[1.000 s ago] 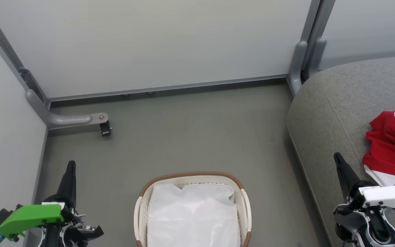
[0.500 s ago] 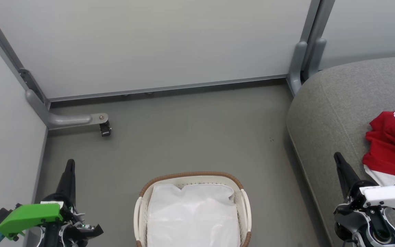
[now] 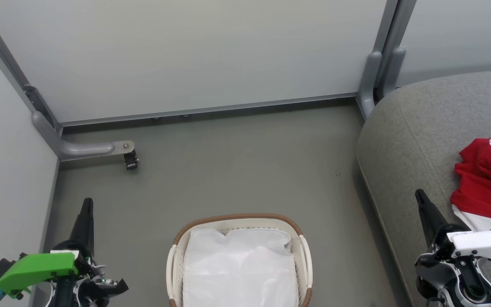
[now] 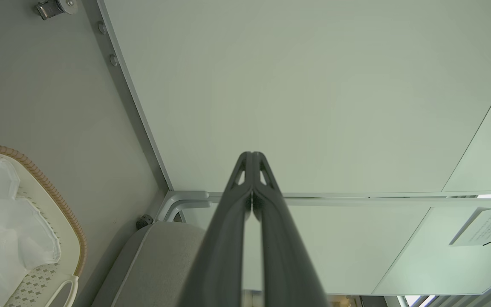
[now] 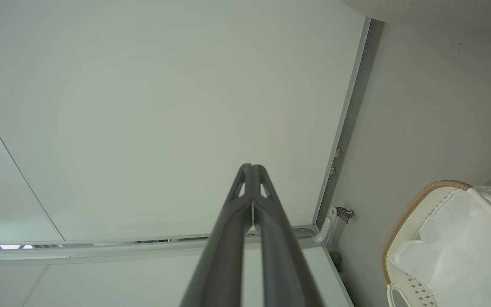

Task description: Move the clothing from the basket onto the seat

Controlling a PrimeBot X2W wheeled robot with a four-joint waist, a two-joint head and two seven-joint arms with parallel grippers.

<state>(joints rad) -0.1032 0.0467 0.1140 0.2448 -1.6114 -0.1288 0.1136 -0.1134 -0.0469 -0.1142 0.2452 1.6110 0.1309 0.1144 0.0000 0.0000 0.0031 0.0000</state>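
The red clothing [image 3: 488, 177], with a white band and dark lettering on top, lies bunched on the grey seat [image 3: 407, 136] at the right edge of the head view. On the floor between my arms stands the white basket [image 3: 303, 256] with its brown rim; a plain white sheet [image 3: 239, 268] lies inside it. My left gripper [image 3: 87, 204] is shut and empty at the lower left, apart from the basket. My right gripper [image 3: 419, 195] is shut and empty over the seat's front edge, left of the clothing. In the wrist views each gripper's fingers [image 4: 252, 160] [image 5: 252, 170] touch at the tips.
Pale partition walls [image 3: 211, 55] close off the far side and the left. A grey bracket with a small caster [image 3: 129, 160] juts from the left corner. Grey floor [image 3: 237, 166] stretches between the wall and the basket. The basket [image 4: 28, 221] [image 5: 441, 238] also shows in both wrist views.
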